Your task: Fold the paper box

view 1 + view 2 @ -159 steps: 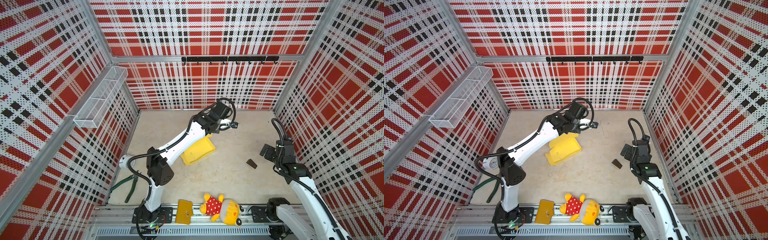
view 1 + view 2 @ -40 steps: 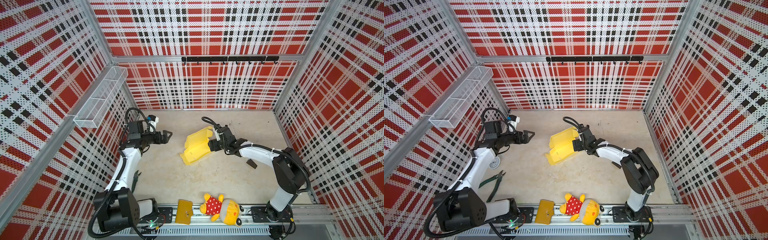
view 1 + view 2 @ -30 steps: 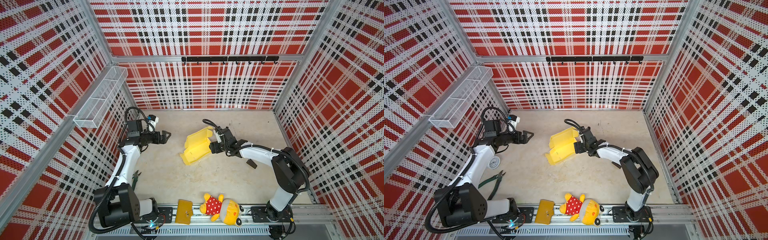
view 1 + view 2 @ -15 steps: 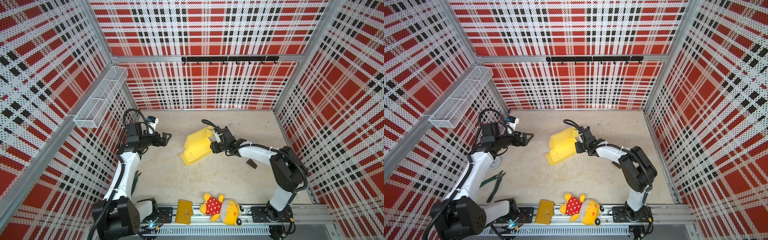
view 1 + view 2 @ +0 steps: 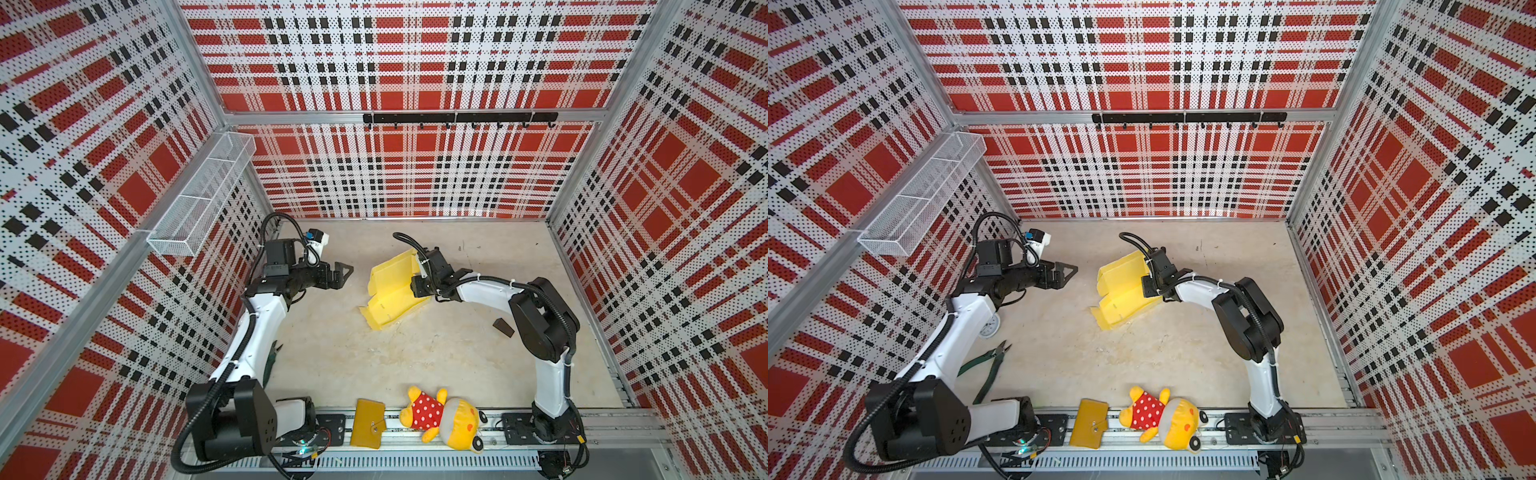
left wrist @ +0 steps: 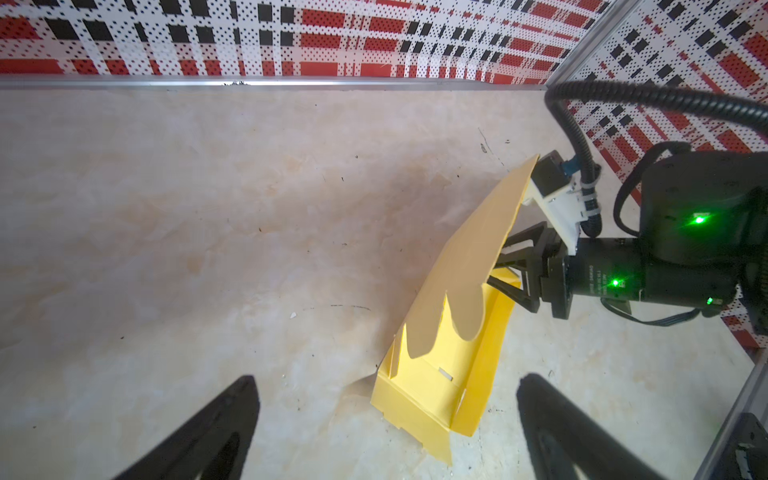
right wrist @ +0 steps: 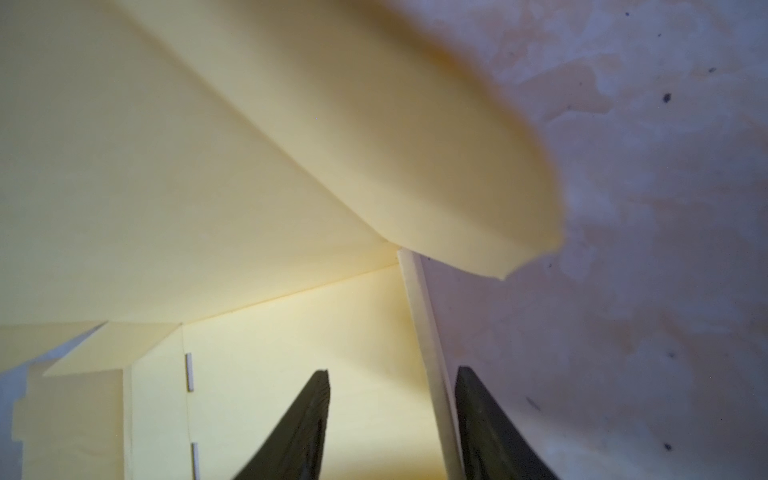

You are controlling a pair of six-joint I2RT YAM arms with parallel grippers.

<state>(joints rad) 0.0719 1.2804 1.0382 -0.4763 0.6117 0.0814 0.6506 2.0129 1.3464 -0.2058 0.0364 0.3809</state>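
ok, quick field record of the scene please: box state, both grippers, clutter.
box: pale yellow thin-cardboard paper box, partly folded, large flap raised, on beige table
left gripper: open, empty, apart from the box
right gripper: open jaws straddling one box side wall, gap on one side, not clamped
clutter: yellow plush toy in red dotted shirt and mustard-yellow wallet on front rail; green-handled pliers; small dark brown block

We see the paper box (image 5: 391,298) as a pale yellow die-cut cardboard sheet, only partly folded, lying aslant near the middle of the bench (image 5: 457,365). Its base is down, with low side walls creased upward and small slots cut in it. One large panel with rounded flaps stands raised at a tilt over the base.
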